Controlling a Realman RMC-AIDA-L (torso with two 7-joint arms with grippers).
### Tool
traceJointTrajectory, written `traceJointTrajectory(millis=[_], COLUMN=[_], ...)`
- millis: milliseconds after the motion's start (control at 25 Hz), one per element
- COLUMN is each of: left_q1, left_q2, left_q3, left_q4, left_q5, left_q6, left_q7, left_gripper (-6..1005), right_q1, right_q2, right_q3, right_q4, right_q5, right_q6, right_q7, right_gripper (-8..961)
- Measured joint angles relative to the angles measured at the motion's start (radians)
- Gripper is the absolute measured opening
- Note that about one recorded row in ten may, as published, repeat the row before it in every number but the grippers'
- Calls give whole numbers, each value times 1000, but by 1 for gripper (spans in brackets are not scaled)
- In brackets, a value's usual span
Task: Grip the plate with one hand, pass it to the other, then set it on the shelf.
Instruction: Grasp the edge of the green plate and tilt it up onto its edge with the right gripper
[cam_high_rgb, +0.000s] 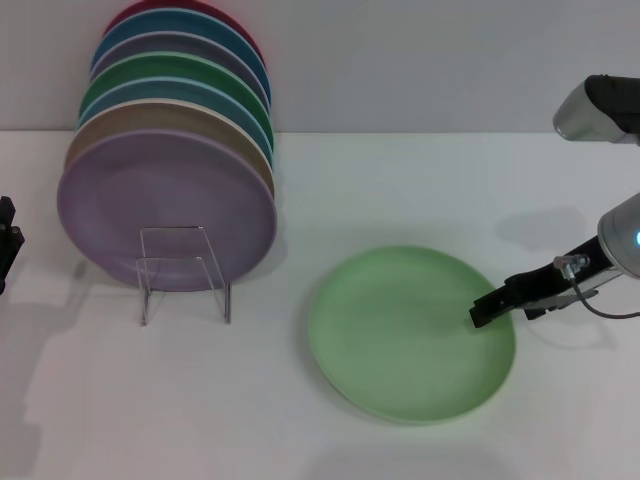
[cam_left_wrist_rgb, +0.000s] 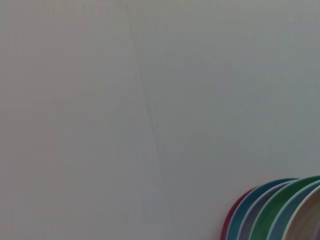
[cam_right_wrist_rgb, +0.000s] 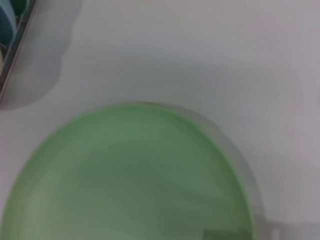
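The pale mint-green plate (cam_high_rgb: 405, 335) lies flat on the white table, right of centre. It fills the lower part of the right wrist view (cam_right_wrist_rgb: 130, 175). My right gripper (cam_high_rgb: 483, 310), slim and black, reaches in from the right, with its tip over the plate's right rim. My left gripper (cam_high_rgb: 8, 240) shows only as a black edge at the far left, away from the plate. The metal wire shelf (cam_high_rgb: 185, 270) stands at the left with its U-shaped bracket in front.
Several coloured plates (cam_high_rgb: 165, 205) stand upright in the shelf, a lilac one in front. Their rims show in the left wrist view (cam_left_wrist_rgb: 280, 210). Part of the shelf's edge (cam_right_wrist_rgb: 15, 45) shows in the right wrist view. A grey wall rises behind the table.
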Motion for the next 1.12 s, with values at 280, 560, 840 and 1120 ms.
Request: traceJointTrajectory(millis=[280, 560, 840, 1120], left_q1=[-4, -5, -5, -5], left_q2=[2, 2, 2, 2], left_q3=[0, 0, 0, 0], left_q4=[1, 2, 0, -2], left_q5=[0, 0, 0, 0], left_q6=[0, 4, 6, 3], left_q7=[7, 8, 8, 8], left_gripper=[810, 809, 809, 809], right_q1=[10, 19, 26, 31], right_q2=[-1, 0, 0, 0], right_q3=[-5, -33, -50, -50], right_q4=[-55, -75, -81, -88], right_q5=[0, -4, -17, -17], right_q6=[-37, -63, -69, -70], right_q7=[-4, 2, 13, 13], right_gripper=[810, 776, 698, 445])
